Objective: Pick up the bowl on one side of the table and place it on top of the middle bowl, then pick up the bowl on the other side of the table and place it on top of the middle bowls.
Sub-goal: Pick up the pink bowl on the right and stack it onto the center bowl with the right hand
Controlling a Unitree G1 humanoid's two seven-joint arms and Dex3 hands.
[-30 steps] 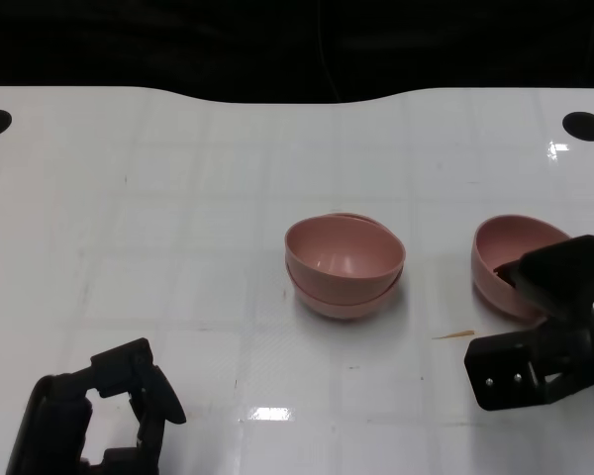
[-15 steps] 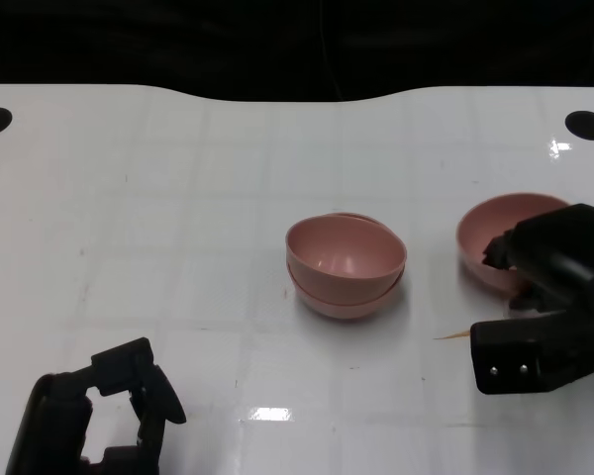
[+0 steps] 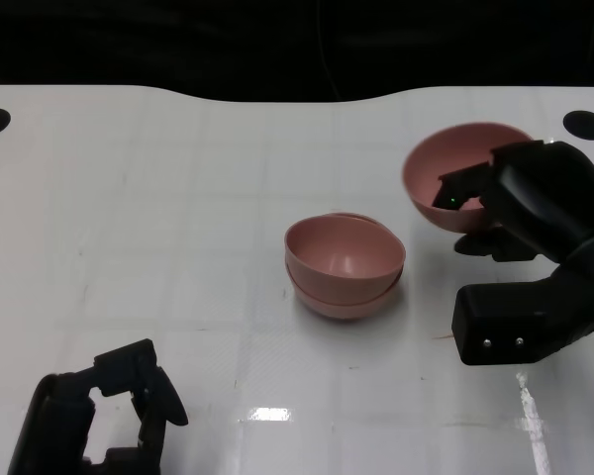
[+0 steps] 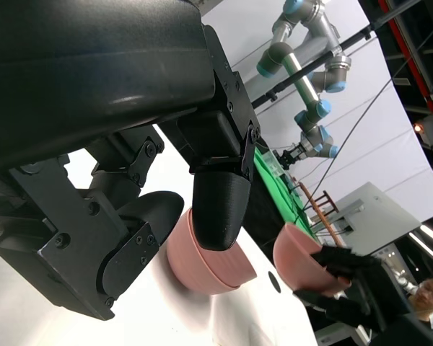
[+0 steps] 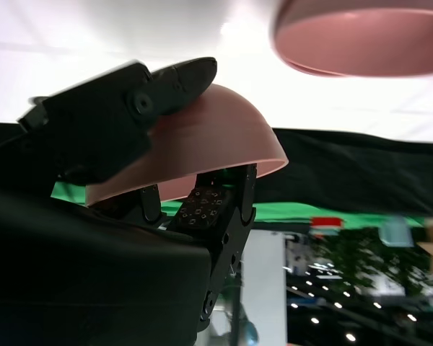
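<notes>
Your right hand (image 3: pixel 520 213), clamped on the last pink bowl (image 3: pixel 455 173), has lifted it off the counter (image 3: pixel 178 198) and in from the right edge, ready to carry over the centre stack (image 3: pixel 345 265); left hand (image 3: pixel 99 416) idles, fingers shut.

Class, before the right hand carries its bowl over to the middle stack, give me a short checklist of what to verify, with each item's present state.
1. Right hand grips the pink bowl at its rim: ok.
2. Bowl lifted off the table: ok.
3. Middle stack sits upright with its opening free: ok.
4. Left hand holds nothing and is away from the stack: ok.
5. Held bowl level: not ok, it tilts.
6. Firmness of the grip: cannot tell.
</notes>
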